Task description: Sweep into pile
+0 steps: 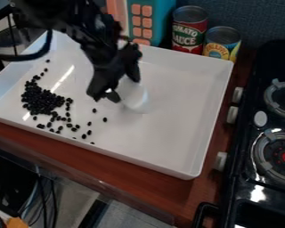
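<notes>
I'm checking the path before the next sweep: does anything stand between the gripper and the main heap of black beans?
Nothing visible stands between the gripper and the heap, just the tray's white floor. Many loose beans lie off to the near side.

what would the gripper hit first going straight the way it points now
Most likely the floor of the white tray, though the pale rounded thing by the gripper may touch first; depth is unclear.
</notes>
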`<state>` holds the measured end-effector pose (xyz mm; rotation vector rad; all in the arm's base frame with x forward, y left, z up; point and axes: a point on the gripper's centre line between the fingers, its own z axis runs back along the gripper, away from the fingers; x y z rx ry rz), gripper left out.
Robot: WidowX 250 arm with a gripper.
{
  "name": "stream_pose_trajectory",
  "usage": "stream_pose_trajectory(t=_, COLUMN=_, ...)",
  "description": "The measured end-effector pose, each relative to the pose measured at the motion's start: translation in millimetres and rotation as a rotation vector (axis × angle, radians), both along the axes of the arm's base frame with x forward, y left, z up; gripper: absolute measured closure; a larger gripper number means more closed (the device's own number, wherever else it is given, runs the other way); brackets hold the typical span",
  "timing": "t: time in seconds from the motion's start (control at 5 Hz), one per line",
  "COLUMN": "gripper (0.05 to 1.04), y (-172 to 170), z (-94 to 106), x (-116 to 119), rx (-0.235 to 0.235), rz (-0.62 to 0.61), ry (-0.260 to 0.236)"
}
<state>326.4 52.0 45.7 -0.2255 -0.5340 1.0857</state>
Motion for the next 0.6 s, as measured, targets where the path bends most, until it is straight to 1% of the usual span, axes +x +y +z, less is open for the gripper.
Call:
stream_pose_trajectory(t=0.2, gripper=0.376, y=-13, z=-6.2, x=-10, rx=0.065, rz=-0.262, ry=0.095)
stream_pose_trajectory(t=0.4, gripper=0.376, y=-15, z=2.1, x=-16, rx=0.043, rz=-0.514, ry=0.179)
stream_pose_trajectory(t=0.6, gripper=0.376, y=-10, z=17.6, x=-21, rx=-0.012, rz=-0.705, ry=0.245)
